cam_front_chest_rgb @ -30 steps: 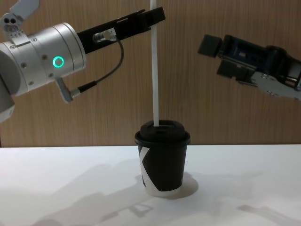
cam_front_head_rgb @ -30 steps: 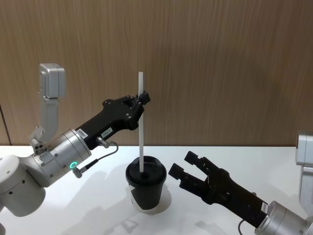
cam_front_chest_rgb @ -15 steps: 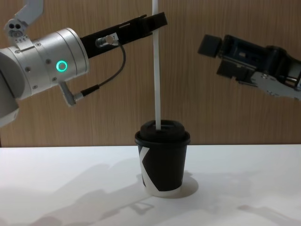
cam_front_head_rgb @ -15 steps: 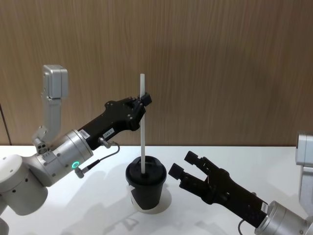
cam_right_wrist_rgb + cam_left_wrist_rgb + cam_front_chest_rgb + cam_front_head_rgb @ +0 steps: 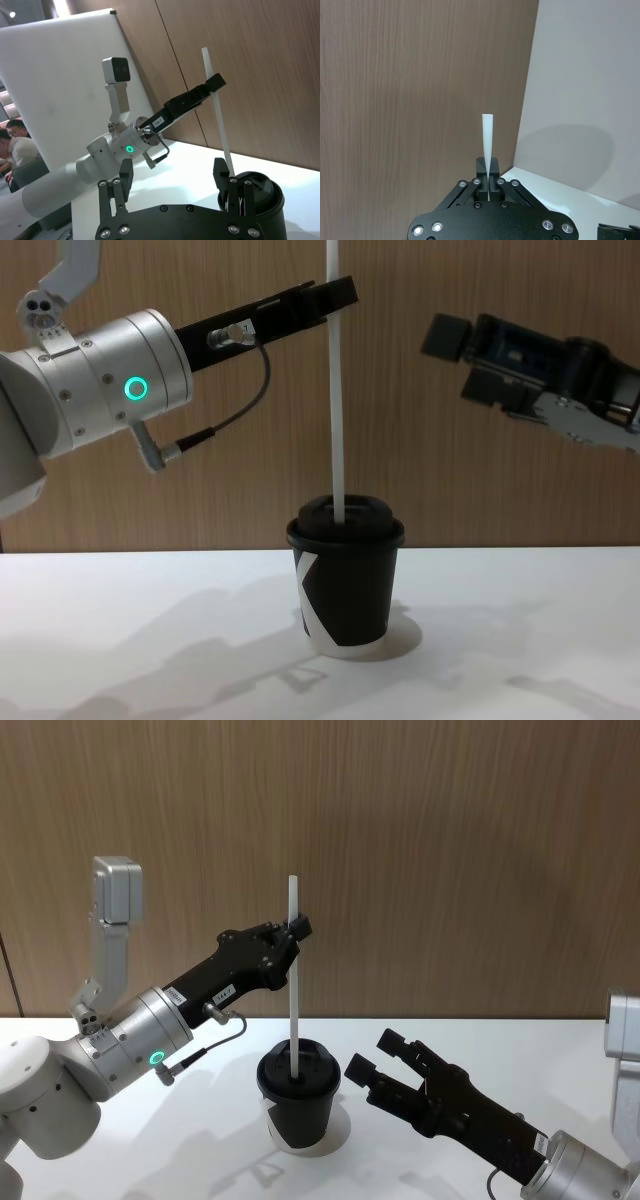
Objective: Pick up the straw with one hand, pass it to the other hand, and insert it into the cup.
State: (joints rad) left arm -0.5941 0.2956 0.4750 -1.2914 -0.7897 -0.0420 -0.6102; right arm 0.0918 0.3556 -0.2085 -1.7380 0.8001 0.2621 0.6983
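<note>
A wood-grain wall (image 5: 450,840) in brown, its grain running vertically, fills the background from nine o'clock across to three o'clock. Below it, toward six o'clock, lies a plain white counter (image 5: 200,1160), smooth and evenly lit, with soft grey shadows on it. In the right wrist view a white panel (image 5: 65,65) stands beside the wooden wall.

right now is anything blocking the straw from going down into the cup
Nothing visible does. The left gripper holds the straw upright, its lower end at the lid opening of the cup. The right gripper hangs open beside the cup, off the straw's line.
</note>
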